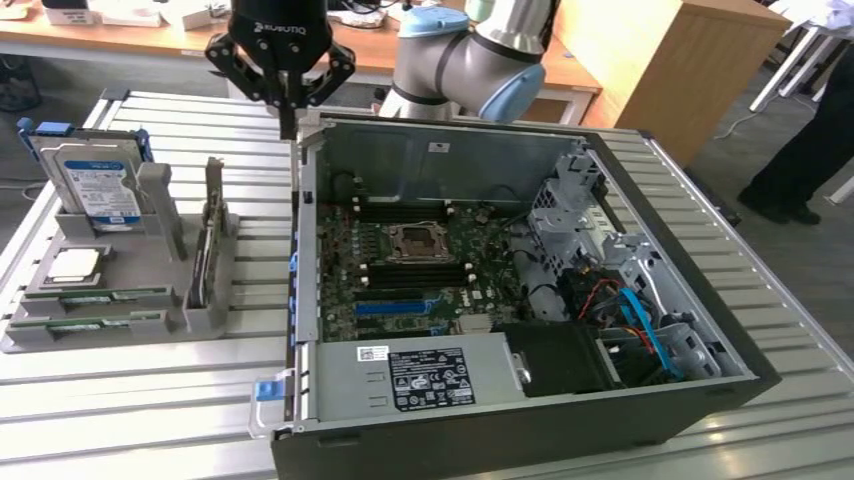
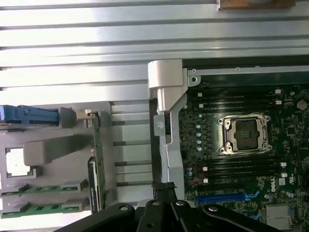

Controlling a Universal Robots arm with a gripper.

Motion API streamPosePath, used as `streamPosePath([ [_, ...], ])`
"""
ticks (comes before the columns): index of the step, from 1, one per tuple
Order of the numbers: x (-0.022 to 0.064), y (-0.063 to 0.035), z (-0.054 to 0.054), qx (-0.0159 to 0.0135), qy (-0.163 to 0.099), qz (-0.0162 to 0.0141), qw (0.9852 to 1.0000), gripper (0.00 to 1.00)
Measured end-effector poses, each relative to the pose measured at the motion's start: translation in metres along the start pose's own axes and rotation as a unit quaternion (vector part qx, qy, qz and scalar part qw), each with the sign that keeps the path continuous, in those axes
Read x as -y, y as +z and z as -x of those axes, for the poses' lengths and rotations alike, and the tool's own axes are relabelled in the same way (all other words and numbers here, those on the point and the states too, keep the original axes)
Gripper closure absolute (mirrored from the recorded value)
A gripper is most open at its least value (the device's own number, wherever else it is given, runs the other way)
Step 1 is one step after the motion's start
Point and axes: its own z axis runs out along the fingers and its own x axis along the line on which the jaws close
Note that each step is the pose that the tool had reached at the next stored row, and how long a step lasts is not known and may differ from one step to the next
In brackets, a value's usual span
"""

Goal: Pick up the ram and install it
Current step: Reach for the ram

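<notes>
- Gripper hangs over the far corner of the computer case, on the holder side, above the rim.
- Fingers are pinched fully together with nothing between them; it holds nothing.
- In the wrist view the gripper sits right over the case's silver corner edge, with the motherboard on one side and the holder on the other.
- Ram is outside the case, a green stick lying flat in a slot of the grey holder just beside the case's side wall; it also shows in the wrist view.
- A second green stick lies in the next slot, parallel to the first.
- A thin board stands on edge in the holder's slot nearest the case; I can't tell what it is.
- Hard drive stands upright at the holder's end farther from the case, and the processor chip lies flat just in front of it.
- The case lies on its side, open on top, with the motherboard exposed.
- Processor socket sits mid-board, with dark memory slots either side of it.
- Power supply fills the case's near end.
- Case and holder both rest on the slatted metal table.
- A person stands well apart from the case, at the exterior view's right.
</notes>
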Motion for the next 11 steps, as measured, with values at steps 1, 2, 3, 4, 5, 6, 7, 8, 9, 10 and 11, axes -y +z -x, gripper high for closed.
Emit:
streamPosePath([
  [1,-0.0004,0.0,-0.002,0.0,0.0,0.0,1.0,0.89],
  [2,-0.0007,0.0,-0.004,0.0,0.0,0.0,1.0,0.89],
  [3,-0.0011,0.0001,-0.006,0.0,0.0,0.0,1.0,0.89],
  [4,-0.0015,0.0001,-0.009,0.0,0.0,0.0,1.0,0.89],
  [5,-0.0019,0.0001,-0.011,0.0,0.0,0.0,1.0,0.89],
  [6,-0.0022,0.0002,-0.013,0.0,0.0,0.0,1.0,0.89],
  [7,-0.0025,0.0002,-0.015,0.0,0.0,0.0,1.0,0.89],
  [8,-0.0026,0.0002,-0.017,0.0,0.0,0.0,1.0,0.89],
  [9,-0.0028,0.0002,-0.019,0.0,0.0,0.0,1.0,0.89],
  [10,-0.0029,0.0002,-0.021,0.0,0.0,0.0,1.0,0.89],
  [11,-0.003,0.0002,-0.024,0.0,0.0,0.0,1.0,0.89],
])
